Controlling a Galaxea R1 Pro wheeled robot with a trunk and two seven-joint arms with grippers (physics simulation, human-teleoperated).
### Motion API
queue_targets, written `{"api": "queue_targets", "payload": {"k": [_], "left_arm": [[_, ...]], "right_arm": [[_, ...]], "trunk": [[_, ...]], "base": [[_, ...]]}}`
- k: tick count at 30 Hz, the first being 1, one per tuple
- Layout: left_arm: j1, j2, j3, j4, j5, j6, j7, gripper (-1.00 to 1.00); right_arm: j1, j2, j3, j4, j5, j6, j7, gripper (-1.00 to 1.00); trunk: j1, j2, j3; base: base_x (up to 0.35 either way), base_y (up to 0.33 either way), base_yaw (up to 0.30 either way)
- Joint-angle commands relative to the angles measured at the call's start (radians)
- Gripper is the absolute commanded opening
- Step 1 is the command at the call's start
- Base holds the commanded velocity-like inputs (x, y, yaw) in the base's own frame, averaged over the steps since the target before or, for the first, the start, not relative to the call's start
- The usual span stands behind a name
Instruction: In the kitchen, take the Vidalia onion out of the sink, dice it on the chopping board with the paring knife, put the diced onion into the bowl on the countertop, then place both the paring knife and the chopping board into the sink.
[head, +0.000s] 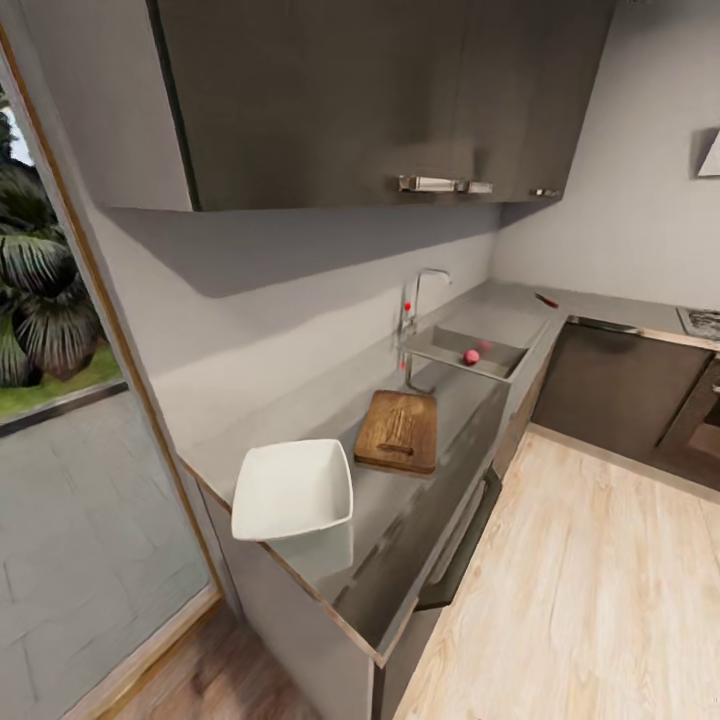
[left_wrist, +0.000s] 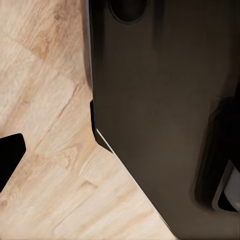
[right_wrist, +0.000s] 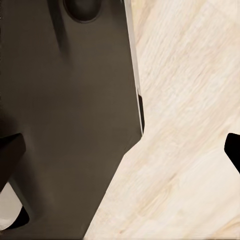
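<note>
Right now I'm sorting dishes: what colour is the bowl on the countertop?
Glossy white bowl, clearest in the head view.

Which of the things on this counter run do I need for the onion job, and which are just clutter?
Job: onion in sink; chopping board; bowl; paring knife on far countertop.
Not needed: gas hob; wall cabinets; tap.

White bowl (head: 291, 489), brown grained chopping board (head: 397, 431), grey glossy countertop (head: 420, 505), pale wood-plank floor (head: 590, 590).
</note>
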Motion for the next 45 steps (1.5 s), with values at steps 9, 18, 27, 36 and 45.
{"api": "queue_targets", "payload": {"k": [9,18,27,36,45], "left_arm": [[0.0,0.0,0.0,0.0,0.001,0.0,0.0,1.0],[0.0,0.0,0.0,0.0,0.001,0.0,0.0,1.0],[0.0,0.0,0.0,0.0,0.001,0.0,0.0,1.0],[0.0,0.0,0.0,0.0,0.001,0.0,0.0,1.0],[0.0,0.001,0.0,0.0,0.001,0.0,0.0,1.0]], "right_arm": [[0.0,0.0,-0.005,0.0,-0.001,-0.003,0.0,1.0],[0.0,0.0,-0.005,0.0,-0.001,-0.003,0.0,1.0],[0.0,0.0,-0.005,0.0,-0.001,-0.003,0.0,1.0],[0.0,0.0,-0.005,0.0,-0.001,-0.003,0.0,1.0],[0.0,0.0,-0.005,0.0,-0.001,-0.003,0.0,1.0]], "trunk": [[-0.034,0.063,0.028],[-0.069,0.126,0.056],[-0.103,0.189,0.084],[-0.138,0.252,0.112],[-0.172,0.315,0.14]], "base": [[0.019,0.0,-0.12],[0.002,0.0,-0.003],[0.227,0.047,0.0],[0.102,0.022,-0.049],[0.001,0.0,-0.26]]}}
